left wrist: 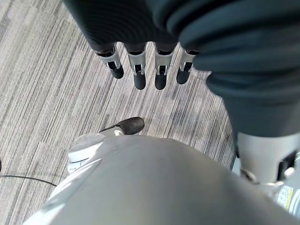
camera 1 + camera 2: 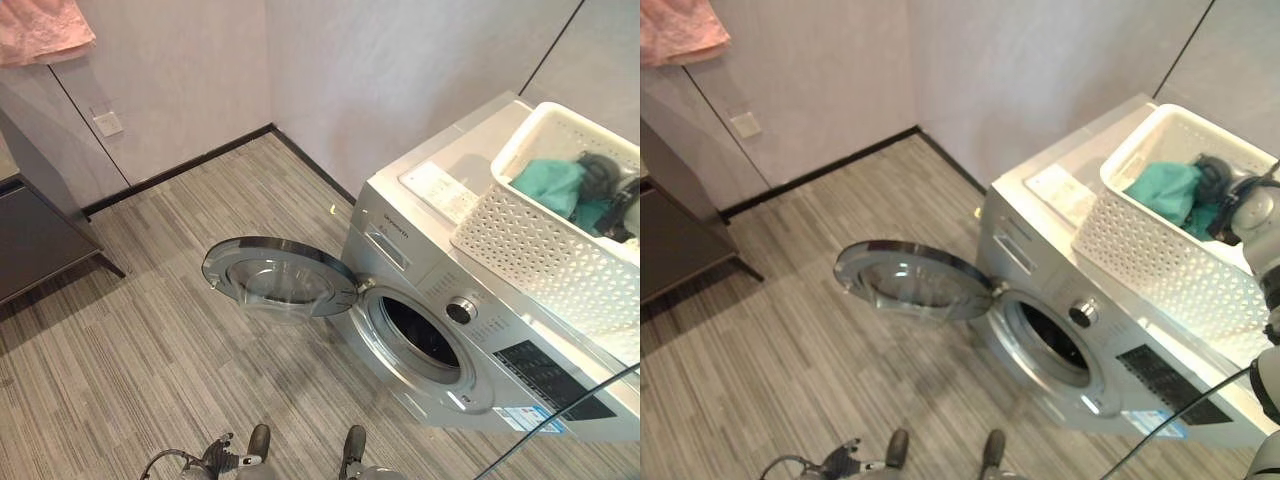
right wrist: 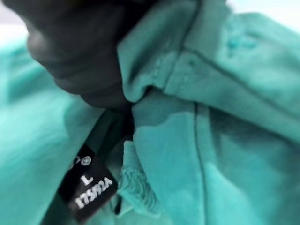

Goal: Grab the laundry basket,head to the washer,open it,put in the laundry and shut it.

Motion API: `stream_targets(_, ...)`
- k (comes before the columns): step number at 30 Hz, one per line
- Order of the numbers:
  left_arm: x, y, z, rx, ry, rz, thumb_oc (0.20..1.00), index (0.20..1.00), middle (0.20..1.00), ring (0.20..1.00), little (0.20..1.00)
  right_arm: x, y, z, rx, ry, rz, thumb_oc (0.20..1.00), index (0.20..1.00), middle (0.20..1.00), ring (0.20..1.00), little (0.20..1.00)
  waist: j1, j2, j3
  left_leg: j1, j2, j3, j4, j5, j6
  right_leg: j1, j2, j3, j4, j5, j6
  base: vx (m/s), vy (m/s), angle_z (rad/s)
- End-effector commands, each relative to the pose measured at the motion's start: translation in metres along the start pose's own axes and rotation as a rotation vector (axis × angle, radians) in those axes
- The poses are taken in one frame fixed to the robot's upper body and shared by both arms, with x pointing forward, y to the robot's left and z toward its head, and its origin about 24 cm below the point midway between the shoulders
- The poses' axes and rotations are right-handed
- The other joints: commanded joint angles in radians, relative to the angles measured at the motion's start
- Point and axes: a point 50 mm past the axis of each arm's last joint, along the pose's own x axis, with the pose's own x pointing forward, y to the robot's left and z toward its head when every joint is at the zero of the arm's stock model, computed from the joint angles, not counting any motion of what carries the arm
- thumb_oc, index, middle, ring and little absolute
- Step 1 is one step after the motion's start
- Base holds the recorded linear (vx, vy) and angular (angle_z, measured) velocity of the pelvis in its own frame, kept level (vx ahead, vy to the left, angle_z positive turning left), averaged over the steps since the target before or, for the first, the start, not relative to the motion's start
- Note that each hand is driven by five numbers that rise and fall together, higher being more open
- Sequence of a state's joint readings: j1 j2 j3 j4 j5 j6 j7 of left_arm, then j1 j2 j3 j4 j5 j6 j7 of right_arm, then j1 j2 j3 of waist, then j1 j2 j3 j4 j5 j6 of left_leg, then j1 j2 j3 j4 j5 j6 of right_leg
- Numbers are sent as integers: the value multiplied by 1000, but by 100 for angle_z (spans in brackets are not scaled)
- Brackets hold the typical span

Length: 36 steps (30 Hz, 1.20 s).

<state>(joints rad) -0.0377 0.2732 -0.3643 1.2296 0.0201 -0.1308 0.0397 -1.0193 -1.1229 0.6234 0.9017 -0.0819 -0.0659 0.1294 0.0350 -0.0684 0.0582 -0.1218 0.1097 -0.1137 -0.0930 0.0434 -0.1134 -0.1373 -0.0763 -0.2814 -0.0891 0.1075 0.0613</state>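
Right hand (image 2: 1218, 190) sits buried in teal garment (image 2: 1167, 190) inside basket (image 2: 1160, 250), fingers' state hidden.

Teal garment (image 3: 225, 140) is seen from very close, bunched in folds, with a stitched seam running across it. The right hand (image 3: 79, 51) is seen as a dark ribbed cover pressed into the cloth; its fingers are hidden in the folds. A black size label (image 3: 91, 187) with white print is seen sewn beside a frayed hem edge.
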Motion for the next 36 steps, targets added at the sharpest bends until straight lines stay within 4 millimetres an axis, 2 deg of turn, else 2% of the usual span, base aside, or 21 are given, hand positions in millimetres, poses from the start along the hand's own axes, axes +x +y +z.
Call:
stream_targets(1,1,2,2,98,-12,28,1000,1000,1000,1000,1000,-26,-68,-15,103,-28,-432,200,200,200,200,200,3,-45,-15,27,-8,32,6,-66,29,70,-70,53,2,-92,99,30,26,5)
stream_targets(4,1,3,0,108,-2,45,1000,1000,1000,1000,1000,-40,-93,-10,72,-61,-606,200,200,200,200,200,3,-42,-26,39,-11,33,6,-76,32,82,-72,52,2,-94,100,18,21,4)
stream_targets(7,0,3,-2,131,3,53,1000,1000,1000,1000,1000,-58,-115,-8,-137,-23,-796,200,200,200,200,200,6,-36,-39,54,-13,32,6,-88,38,98,-74,51,2,-98,100,22,22,2)
stream_targets(8,0,4,-2,134,3,54,1000,1000,1000,1000,1000,-59,-114,-9,-138,-19,-797,200,200,200,200,200,8,-38,-38,56,-13,32,6,-89,38,99,-73,51,2,-98,100,37,33,0)
stream_targets(9,0,6,-4,157,11,77,1000,1000,1000,1000,1000,-68,-124,-10,-369,50,-895,200,200,200,200,200,12,-34,-43,69,-13,32,6,-96,43,110,-73,52,2,-101,100,0,0,0)
stream_targets(10,0,6,-4,159,12,78,1000,1000,1000,1000,1000,-68,-124,-11,-371,53,-894,200,200,200,200,200,12,-35,-43,69,-14,31,6,-96,43,111,-74,51,2,-100,100,35,46,1)
stream_targets(11,-1,6,-7,165,27,89,1000,1000,1000,1000,1000,-78,-135,-11,-415,78,-999,200,200,200,200,200,8,-32,-48,76,-15,31,6,-100,46,116,-74,54,2,-102,100,14,36,1)
stream_targets(12,-1,4,-9,173,35,85,1000,1000,1000,1000,1000,-82,-138,-12,-411,89,-1041,200,200,200,200,200,7,-32,-51,81,-15,32,6,-104,48,119,-74,56,2,-102,101,24,51,0)
stream_targets(17,-2,2,-14,197,49,78,1000,1000,1000,1000,1000,-92,-137,-11,-456,93,-1128,200,200,200,200,200,4,-32,-60,103,-20,46,6,-118,58,136,-77,60,2,-100,105,18,44,-2)
stream_targets(24,-3,4,-15,221,49,77,1000,1000,1000,1000,1000,-102,-141,-16,-444,97,-1165,200,200,200,200,200,1,-41,-63,129,-29,50,6,-132,70,157,-85,62,7,-97,109,17,47,-3)
stream_targets(31,-3,1,-17,222,56,68,1000,1000,1000,1000,1000,-114,-157,-3,-473,53,-1218,200,200,200,200,200,-12,-37,-66,159,-46,70,6,-146,86,158,-104,79,30,-94,119,12,74,-10)
stream_targets(36,-2,-2,-13,232,46,54,1000,1000,1000,1000,1000,-119,-155,9,-458,-12,-1231,200,200,200,200,200,-29,-30,-64,175,-64,85,6,-157,104,150,-120,92,49,-83,131,0,101,-13)
